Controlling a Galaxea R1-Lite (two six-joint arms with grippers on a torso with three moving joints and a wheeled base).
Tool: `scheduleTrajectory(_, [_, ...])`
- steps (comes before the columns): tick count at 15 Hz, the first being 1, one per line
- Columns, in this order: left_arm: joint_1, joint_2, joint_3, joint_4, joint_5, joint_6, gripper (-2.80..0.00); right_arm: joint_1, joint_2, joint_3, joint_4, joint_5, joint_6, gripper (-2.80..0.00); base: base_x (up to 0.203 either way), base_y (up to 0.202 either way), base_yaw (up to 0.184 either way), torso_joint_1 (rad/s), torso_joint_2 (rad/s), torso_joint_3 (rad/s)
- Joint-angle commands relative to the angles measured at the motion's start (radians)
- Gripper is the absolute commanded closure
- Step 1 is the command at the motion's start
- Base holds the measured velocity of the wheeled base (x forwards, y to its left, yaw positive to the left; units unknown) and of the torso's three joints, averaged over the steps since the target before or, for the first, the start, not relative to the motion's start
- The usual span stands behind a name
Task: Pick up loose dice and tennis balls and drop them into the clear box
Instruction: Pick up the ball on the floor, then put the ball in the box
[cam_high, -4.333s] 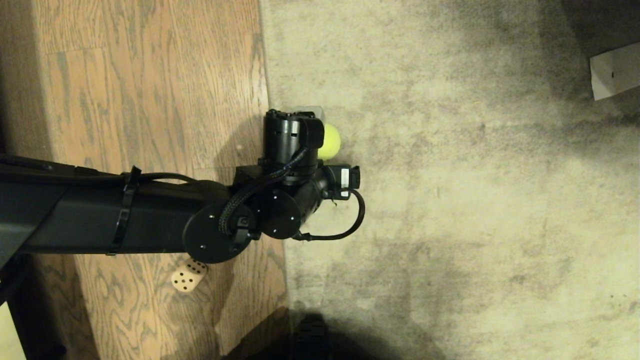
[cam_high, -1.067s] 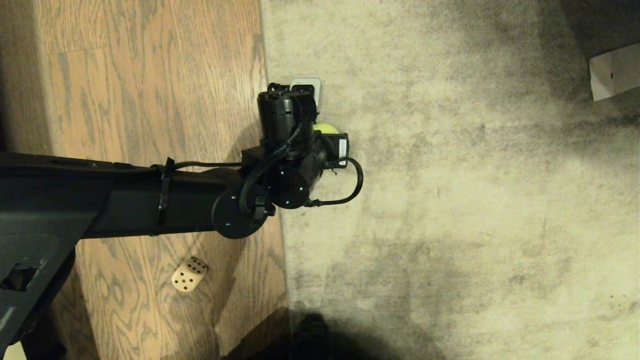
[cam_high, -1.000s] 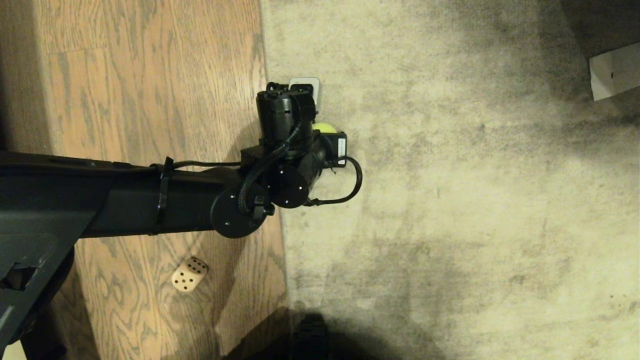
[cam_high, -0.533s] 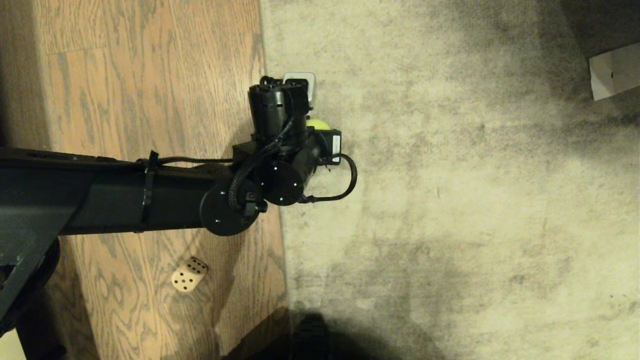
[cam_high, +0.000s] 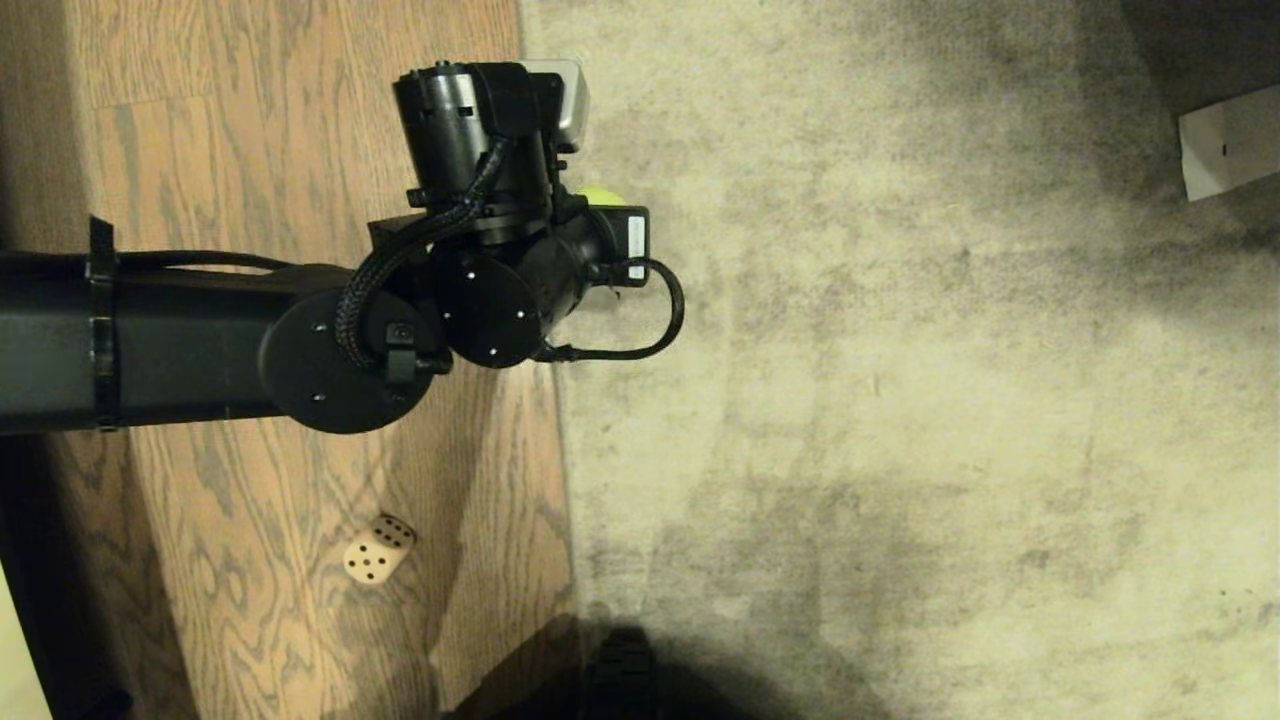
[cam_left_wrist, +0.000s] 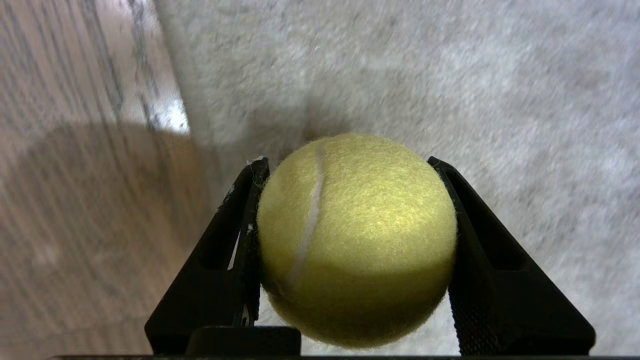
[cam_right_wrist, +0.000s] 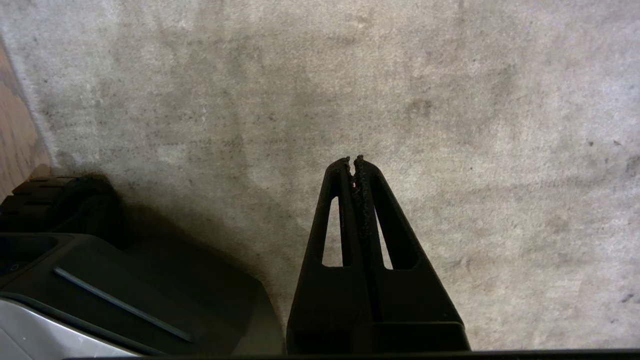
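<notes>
In the head view, the left arm reaches in from the robot's left across the wood floor (cam_high: 250, 120), its wrist bent down over the rug edge (cam_high: 545, 300). Only a sliver of the tennis ball (cam_high: 600, 196) shows past the wrist, right at that edge; the die (cam_high: 378, 548) lies on the wood, near the rug edge and well apart from the ball. The clear box is in no view, so the carry should go level and unhurried (a fuzzy ball slips easily from smooth jaws), with no loosening until the box is plainly beneath.

In the left wrist view, the left gripper (cam_left_wrist: 350, 240) is clamped on the tennis ball (cam_left_wrist: 355, 240), one finger on each side at its widest part. The ball appears lifted clear of the rug (cam_left_wrist: 450, 75), beside the rug edge.

In the right wrist view, the right gripper (cam_right_wrist: 353, 165) is closed on nothing, hanging over the rug, away from its edge.
</notes>
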Motion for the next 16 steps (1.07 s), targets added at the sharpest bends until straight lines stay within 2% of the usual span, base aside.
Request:
scheduleTrajectory(1, [-0.005, -0.026, 0.015, 0.004, 0.001, 0.011, 0.00, 0.000, 0.000, 0.000, -0.001, -0.001, 0.000, 0.00, 0.000, 0.000, 0.000, 0.000, 0.00, 0.000])
scheduleTrajectory(6, [0.004, -0.073, 0.046, 0.113, -0.029, 0.012, 0.00, 0.000, 0.000, 0.001, -0.001, -0.001, 0.000, 0.00, 0.000, 0.000, 0.000, 0.000, 0.00, 0.000])
scheduleTrajectory(10, [-0.001, -0.073, 0.080, 0.136, -0.030, -0.004, 0.00, 0.000, 0.000, 0.001, -0.001, 0.000, 0.000, 0.00, 0.000, 0.000, 0.000, 0.000, 0.00, 0.000])
scheduleTrajectory(16, [-0.001, -0.077, 0.095, 0.234, -0.049, -0.009, 0.00, 0.000, 0.000, 0.001, -0.001, 0.001, 0.000, 0.00, 0.000, 0.000, 0.000, 0.000, 0.00, 0.000])
